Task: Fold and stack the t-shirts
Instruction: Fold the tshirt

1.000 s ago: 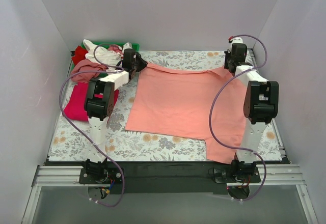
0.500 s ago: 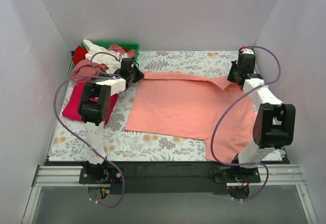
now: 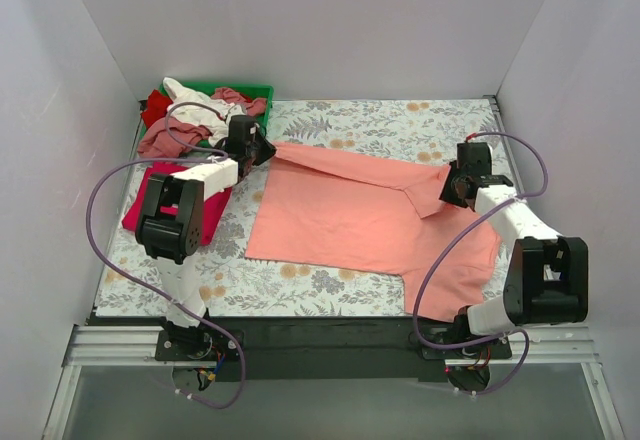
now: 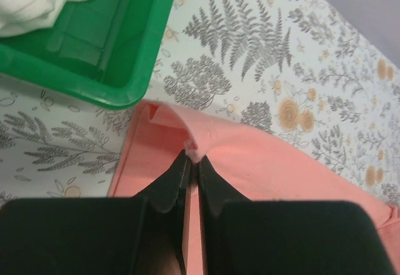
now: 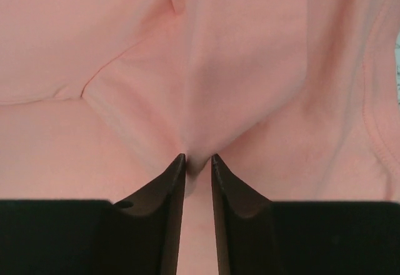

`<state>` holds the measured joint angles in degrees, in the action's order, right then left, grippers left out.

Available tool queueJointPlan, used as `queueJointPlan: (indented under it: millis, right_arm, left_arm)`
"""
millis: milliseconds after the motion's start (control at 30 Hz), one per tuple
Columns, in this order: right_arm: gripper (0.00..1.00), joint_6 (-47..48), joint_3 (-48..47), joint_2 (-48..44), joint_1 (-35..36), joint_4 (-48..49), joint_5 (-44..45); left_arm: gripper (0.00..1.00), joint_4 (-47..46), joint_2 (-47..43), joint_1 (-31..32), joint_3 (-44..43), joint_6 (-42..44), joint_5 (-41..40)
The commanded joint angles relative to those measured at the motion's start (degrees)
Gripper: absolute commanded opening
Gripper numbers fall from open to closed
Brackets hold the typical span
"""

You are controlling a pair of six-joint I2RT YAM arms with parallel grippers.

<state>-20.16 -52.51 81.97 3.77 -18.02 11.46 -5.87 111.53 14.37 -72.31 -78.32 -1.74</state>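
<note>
here, the large salmon-pink t-shirt (image 3: 340, 215) lies spread across the floral table (image 3: 400, 120), its far edge creased and pulled in on the right. the left gripper (image 4: 193, 162) is clamped on a pinch of the shirt's far left corner, near the green tray (image 4: 147, 69). the right gripper (image 5: 198, 159) is opening, letting go of a fold of the same shirt. a magenta-red tee (image 3: 140, 210) lies at the table's left edge, near the white, dusty-rose and red tees (image 3: 195, 115) heaped at the tray.
</note>
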Motion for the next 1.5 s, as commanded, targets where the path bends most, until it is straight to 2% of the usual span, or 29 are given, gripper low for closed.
queueJointPlan:
  millis: [0, 67, 100, 133, 267, 333, 433, 467, 600, 700, 833, 933, 967, 1033, 1133, 1167, 1300, 1400, 1433, 1467]
  right_arm:
    - [0.32, -1.4, 0.8, -1.8, 0.0, -3.6, 0.4]
    - [0.42, -1.3, 1.4, -3.4, 0.0, -4.1, -0.8]
    - [0.5, -0.7, 1.6, -4.0, 0.0, -4.2, -1.3]
    - [0.57, -0.4, 1.6, -5.2, 0.0, -4.1, -0.8]
    - [0.69, -0.1, 0.2, -6.0, -1.9, -4.2, 1.2]
    - [0.7, 1.3, -2.0, -4.2, -3.2, -4.0, -0.8]
    - [0.68, 4.1, -6.1, 0.9, -8.3, -2.9, -5.7]
    - [0.65, 6.8, -7.3, 2.5, -10.3, -2.5, -7.3]
    - [0.6, 13.9, -13.4, 10.4, -12.8, 1.3, -15.5]
    - [0.59, 15.9, -17.4, 17.1, -14.3, 1.4, -15.5]
    - [0.56, 16.6, -19.5, 21.5, -16.5, 1.0, -19.0]
    - [0.48, 16.7, -18.5, 22.3, -17.3, 1.0, -21.2]
    - [0.37, 16.6, -18.5, 22.3, -17.4, 0.5, -21.7]
    - [0.31, 16.2, -17.6, 21.0, -17.4, 0.1, -23.3]
    - [0.15, 15.2, -16.0, 18.6, -17.4, 0.1, -23.0]
    - [0.03, 14.5, -15.6, 18.0, -17.4, 0.1, -22.8]
    - [0.01, 12.8, -13.0, 14.0, -17.4, -0.7, -21.3]
    - [0.06, 11.3, -11.1, 11.4, -17.4, -2.2, -17.4]
    - [0.01, 10.9, -10.9, 10.5, -17.4, -3.2, -15.1]
    - [0.01, 10.6, -10.5, 10.1, -17.4, -3.5, -14.2]
  left_arm:
    - [0.01, 4.7, -4.1, -0.3, 2.0, 1.2, -2.7]
    - [0.1, 6.0, -5.3, -0.3, 2.4, 1.2, -3.2]
    - [0.28, 7.4, -5.9, -0.3, 3.0, 1.2, -3.3]
    - [0.38, 7.9, -7.0, -0.3, 3.3, 1.3, -3.8]
    - [0.76, 8.9, -11.0, -0.3, 4.4, 2.4, -3.7]
    - [0.87, 8.9, -11.9, -0.2, 4.2, 2.9, -2.4]
    - [0.88, 7.5, -11.4, 0.0, 3.3, 3.5, 1.6]
    - [0.88, 6.4, -10.6, 0.0, 2.4, 3.7, 4.1]
    - [0.89, 4.1, -3.5, 0.8, -1.3, 4.4, 11.4]
    - [0.91, 2.4, -0.1, 1.0, -3.3, 3.9, 12.7]
    - [0.91, 2.4, 4.2, 1.0, -5.1, 4.0, 11.7]
    - [0.92, 3.0, 5.6, 1.0, -5.6, 4.1, 11.1]
    - [0.92, 2.9, 6.2, 1.0, -5.6, 3.9, 10.9]
    - [0.93, 3.1, 6.6, 1.0, -5.6, 3.9, 10.6]
    - [0.93, 3.4, 6.9, 0.9, -5.0, 3.7, 9.6]
    - [0.93, 3.4, 6.9, 0.9, -4.7, 3.7, 9.3]
    - [0.93, 3.7, 6.4, 0.9, -3.7, 3.6, 8.2]
    - [0.94, 3.6, 6.2, 0.9, -3.3, 3.4, 8.3]
    - [0.94, 3.7, 6.2, 0.9, -3.1, 3.4, 8.2]
    - [0.94, 3.7, 6.1, 0.9, -2.9, 3.4, 7.8]
